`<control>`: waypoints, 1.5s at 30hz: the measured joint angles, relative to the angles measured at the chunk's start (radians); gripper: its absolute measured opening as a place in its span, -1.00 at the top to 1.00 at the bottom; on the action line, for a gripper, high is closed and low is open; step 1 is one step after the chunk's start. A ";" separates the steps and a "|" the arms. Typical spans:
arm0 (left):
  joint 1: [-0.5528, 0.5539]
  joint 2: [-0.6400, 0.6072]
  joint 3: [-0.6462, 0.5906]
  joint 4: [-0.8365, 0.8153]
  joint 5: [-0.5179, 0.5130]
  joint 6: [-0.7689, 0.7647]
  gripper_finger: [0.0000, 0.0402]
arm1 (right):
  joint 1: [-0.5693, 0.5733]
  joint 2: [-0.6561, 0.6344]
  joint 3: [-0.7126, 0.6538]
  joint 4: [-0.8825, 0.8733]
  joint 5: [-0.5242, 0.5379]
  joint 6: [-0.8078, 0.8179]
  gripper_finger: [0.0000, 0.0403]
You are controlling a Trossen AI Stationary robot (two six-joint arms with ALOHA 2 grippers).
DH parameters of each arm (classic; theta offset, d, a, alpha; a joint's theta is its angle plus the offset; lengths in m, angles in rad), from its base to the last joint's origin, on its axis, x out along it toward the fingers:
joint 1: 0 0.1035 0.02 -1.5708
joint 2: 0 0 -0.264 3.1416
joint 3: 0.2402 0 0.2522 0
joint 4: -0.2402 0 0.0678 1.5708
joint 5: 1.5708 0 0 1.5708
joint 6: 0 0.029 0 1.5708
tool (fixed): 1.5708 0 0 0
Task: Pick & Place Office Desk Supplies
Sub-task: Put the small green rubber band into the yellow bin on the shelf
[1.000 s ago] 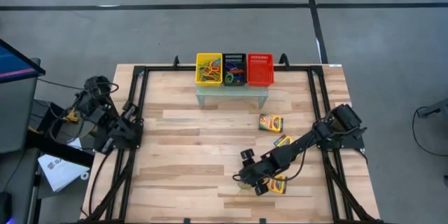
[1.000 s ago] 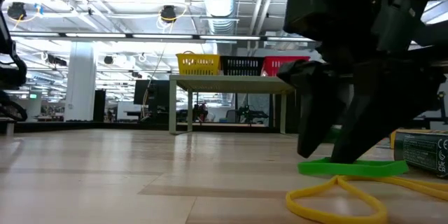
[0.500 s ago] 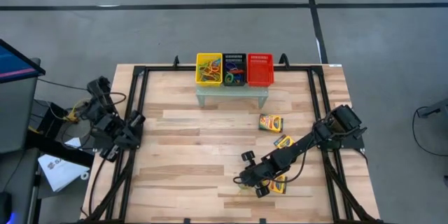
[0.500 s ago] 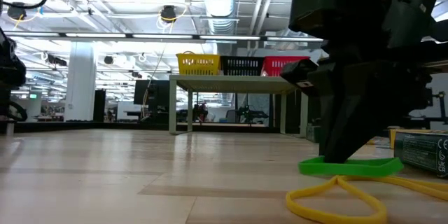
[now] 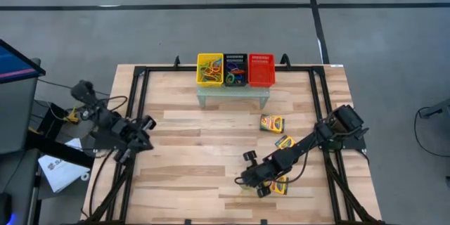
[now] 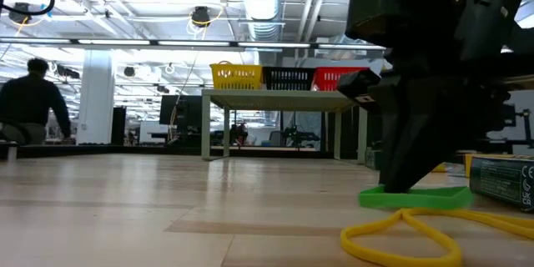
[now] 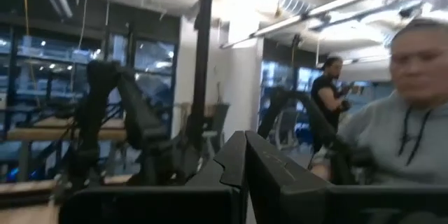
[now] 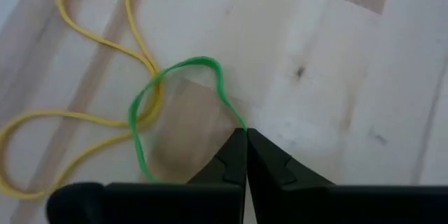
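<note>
Pinching the green rubber band (image 8: 168, 105) on the table's front, the right gripper (image 8: 245, 140) starts another pick, while bands already fill the yellow basket (image 5: 209, 69) and black basket (image 5: 235, 69), three crayon boxes (image 5: 272, 123) and a yellow rubber band (image 8: 77, 112) remain, and the left gripper (image 7: 245, 157) moves lower, pressed together.

No text, label or number can be read on anything here.

Green rubber band (image 8: 175, 84), yellow rubber band (image 8: 84, 112), pale wood table (image 8: 336, 77), dark fingers (image 8: 241, 157).
</note>
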 joint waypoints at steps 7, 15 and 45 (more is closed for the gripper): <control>0.217 0.094 0.000 -0.021 0.259 -0.110 1.00 | -0.007 -0.070 -0.005 -0.041 0.105 -0.013 1.00; 0.392 0.069 0.000 -0.109 0.386 -0.144 1.00 | -0.005 -0.188 -0.002 -0.044 0.148 -0.013 1.00; 0.587 -0.166 -0.083 -0.295 0.398 -0.042 1.00 | -0.241 -0.391 0.001 0.292 0.114 -0.348 1.00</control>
